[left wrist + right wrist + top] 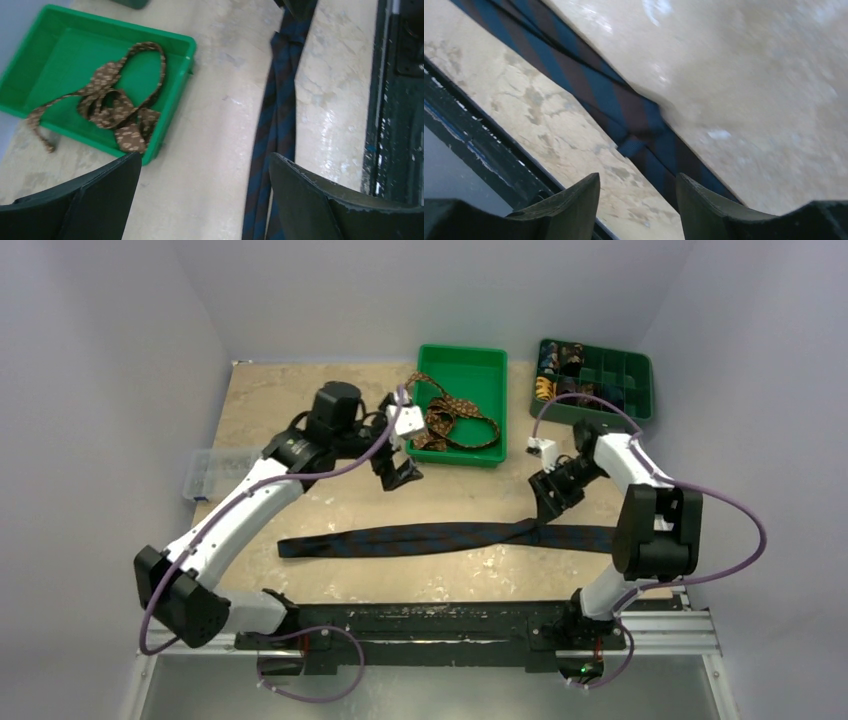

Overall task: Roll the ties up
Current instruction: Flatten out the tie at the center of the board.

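A dark navy tie (420,538) lies flat and folded double across the table's middle, from left to the right arm. It also shows in the left wrist view (275,115) and the right wrist view (624,107). A brown patterned tie (450,420) lies tangled in a green tray (470,360), one end hanging over the tray's left rim; it shows in the left wrist view too (112,102). My left gripper (398,474) is open and empty above the table, between tray and navy tie. My right gripper (556,498) is open and empty just above the navy tie's right part.
A green divided box (640,390) at the back right holds several rolled ties. A small clear plastic box (208,472) sits at the table's left edge. The black mounting rail (430,625) runs along the near edge.
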